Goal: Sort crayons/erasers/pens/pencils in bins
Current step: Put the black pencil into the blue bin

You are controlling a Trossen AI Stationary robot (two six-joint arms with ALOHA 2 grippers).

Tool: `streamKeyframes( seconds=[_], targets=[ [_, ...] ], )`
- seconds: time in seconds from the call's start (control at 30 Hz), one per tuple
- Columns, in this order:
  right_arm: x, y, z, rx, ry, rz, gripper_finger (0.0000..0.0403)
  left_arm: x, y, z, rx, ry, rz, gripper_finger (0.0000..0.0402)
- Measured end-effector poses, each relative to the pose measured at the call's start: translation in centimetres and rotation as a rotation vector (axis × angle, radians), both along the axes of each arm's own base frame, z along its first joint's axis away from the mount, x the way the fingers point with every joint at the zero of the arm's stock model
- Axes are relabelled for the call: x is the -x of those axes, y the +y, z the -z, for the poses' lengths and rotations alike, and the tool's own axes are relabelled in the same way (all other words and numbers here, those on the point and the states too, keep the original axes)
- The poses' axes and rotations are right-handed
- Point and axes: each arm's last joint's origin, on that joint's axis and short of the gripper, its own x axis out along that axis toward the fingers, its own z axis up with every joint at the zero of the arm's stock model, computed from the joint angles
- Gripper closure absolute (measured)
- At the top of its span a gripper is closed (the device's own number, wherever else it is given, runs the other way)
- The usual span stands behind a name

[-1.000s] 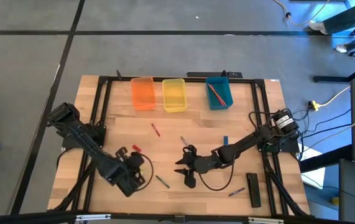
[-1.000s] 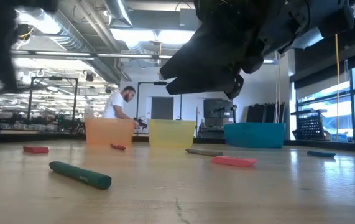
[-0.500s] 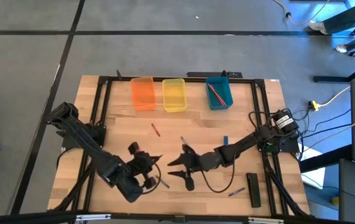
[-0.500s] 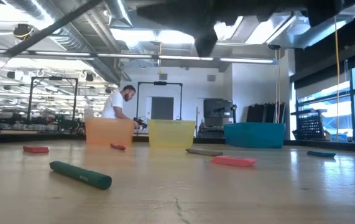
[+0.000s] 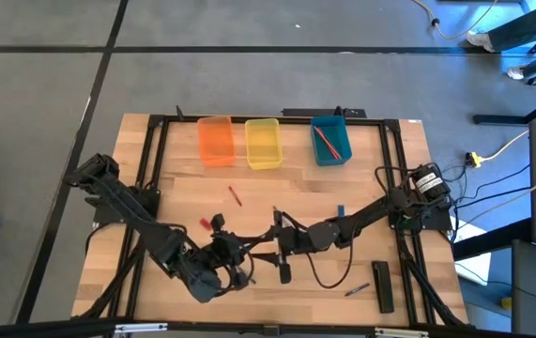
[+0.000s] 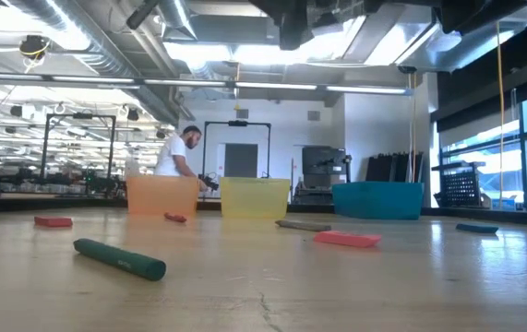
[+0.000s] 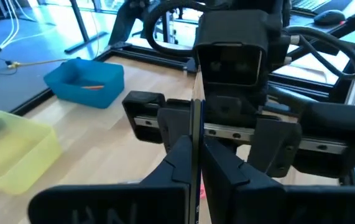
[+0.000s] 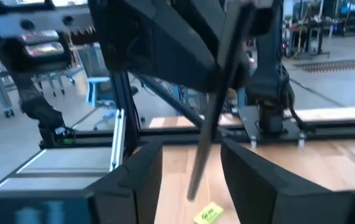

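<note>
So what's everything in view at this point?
Bins: three, orange, yellow, teal, in a row at the table's far edge.
Pencils: one orange-red, inside the teal bin; one red, on the table before the orange bin.
Erasers: at least two, red and blue, loose on the table.
Crayon: one, green, lying mid-table.
Black bar: one, near the right front corner, a blue stick beside it.
Person: one, in the room behind.
Left gripper: mid-table, shut on a dark stick.
Right gripper: open, its fingers either side of that stick.
</note>
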Motion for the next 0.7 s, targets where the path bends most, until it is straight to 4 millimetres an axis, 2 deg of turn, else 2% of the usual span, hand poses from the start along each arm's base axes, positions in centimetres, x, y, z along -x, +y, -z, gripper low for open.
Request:
streamKeyframes(
  seconds=[0.2, 0.5, 0.7],
  targets=[
    [-0.05, -0.14, -0.11, -0.005, -0.011, 0.004, 0.0265, -0.2, 0.05, -0.07, 0.009, 0.003, 0.019, 0.0388],
    [-0.05, -0.13, -0.14, -0.005, -0.014, 0.004, 0.0374, -0.19, 0.05, -0.08, 0.019, 0.001, 0.018, 0.0385],
    [-0.18, -0.54, 0.12, -0.028, 0.018, 0.081, 0.0378, -0.28, 0.35, 0.02, 0.026, 0.009, 0.007, 0.0345]
  ],
)
